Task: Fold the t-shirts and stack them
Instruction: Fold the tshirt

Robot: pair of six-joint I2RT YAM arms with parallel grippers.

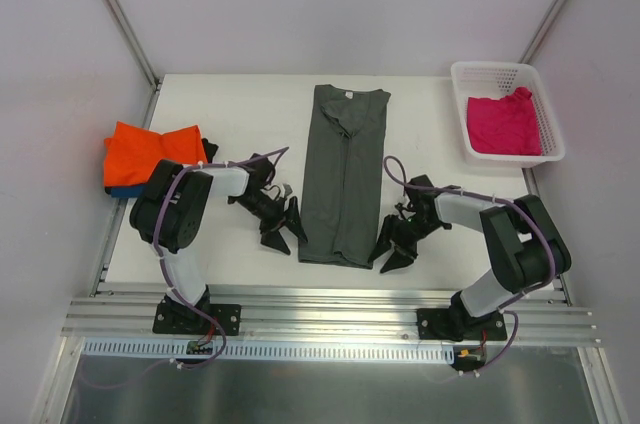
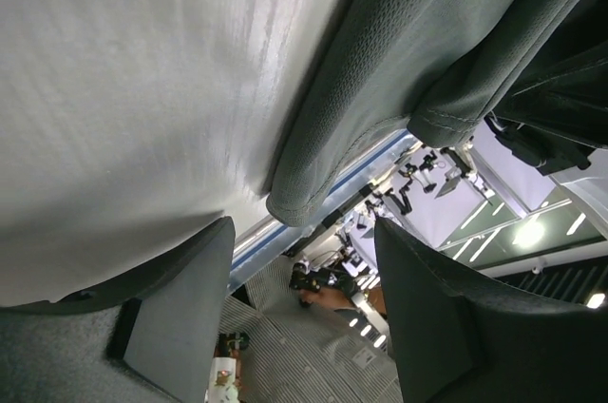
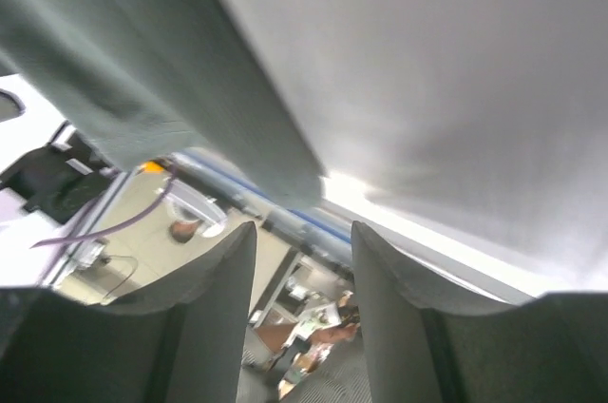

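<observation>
A dark grey t-shirt [image 1: 343,174] lies in the middle of the table, folded lengthwise into a long strip with its collar at the far end. My left gripper [image 1: 285,224] sits low by the strip's near left corner, open and holding nothing. In the left wrist view the hem corner [image 2: 313,175] lies just beyond the left gripper [image 2: 304,243]. My right gripper [image 1: 393,244] stands open at the near right corner. The right wrist view shows the shirt's edge [image 3: 142,70] ahead of the empty right gripper [image 3: 304,229]. A folded orange t-shirt [image 1: 150,154] rests on a blue one [image 1: 122,190] at the left.
A white mesh basket [image 1: 545,109] at the far right corner holds a crumpled magenta pink t-shirt [image 1: 505,124]. The table's near edge and metal rails [image 1: 320,309] run just to the near side of both grippers. Bare tabletop [image 1: 240,114] lies between the orange stack and the grey strip.
</observation>
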